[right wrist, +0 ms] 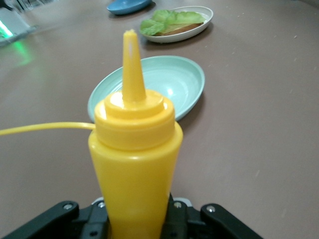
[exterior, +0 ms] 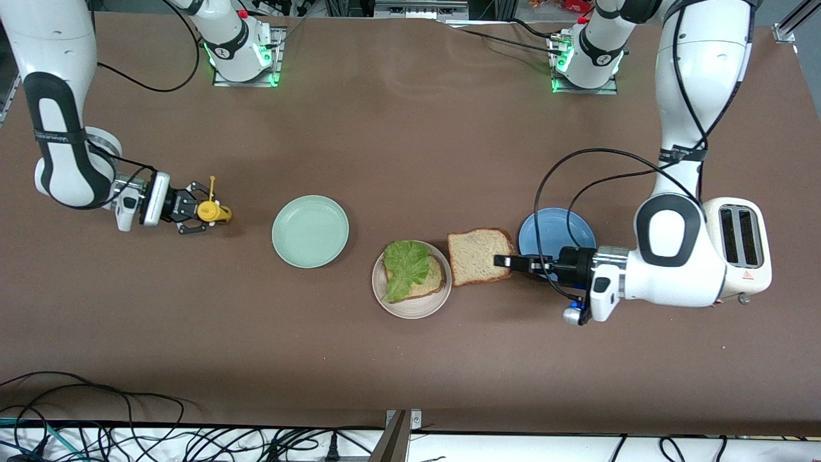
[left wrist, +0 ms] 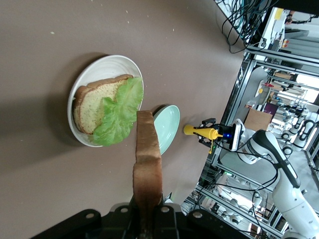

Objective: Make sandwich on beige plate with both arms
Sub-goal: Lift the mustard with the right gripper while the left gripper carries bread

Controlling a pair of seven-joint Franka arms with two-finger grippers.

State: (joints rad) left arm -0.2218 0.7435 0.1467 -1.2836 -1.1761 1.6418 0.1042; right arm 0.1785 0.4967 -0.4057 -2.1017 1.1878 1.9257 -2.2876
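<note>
The left gripper (exterior: 503, 261) pinched the top bread slice (exterior: 480, 256) beside the beige plate (exterior: 412, 310) (lettuce (exterior: 405, 265) already on); next, lower it squarely. The right gripper (exterior: 200, 211) clasped a mustard bottle (exterior: 213, 211).

A mint-green plate (exterior: 310, 231) lies empty on the brown counter (exterior: 410, 359), toward the right arm's end. A yellow squeeze bottle (exterior: 211, 211) with a pointed nozzle is further toward that end, well apart from this plate. A blue plate (exterior: 553, 231) lies toward the left arm's end, and a white toaster (exterior: 744, 247) with two dark slots stands still closer to that end; many black cables (exterior: 96, 423) lie along the counter's edge nearest to the front camera.
</note>
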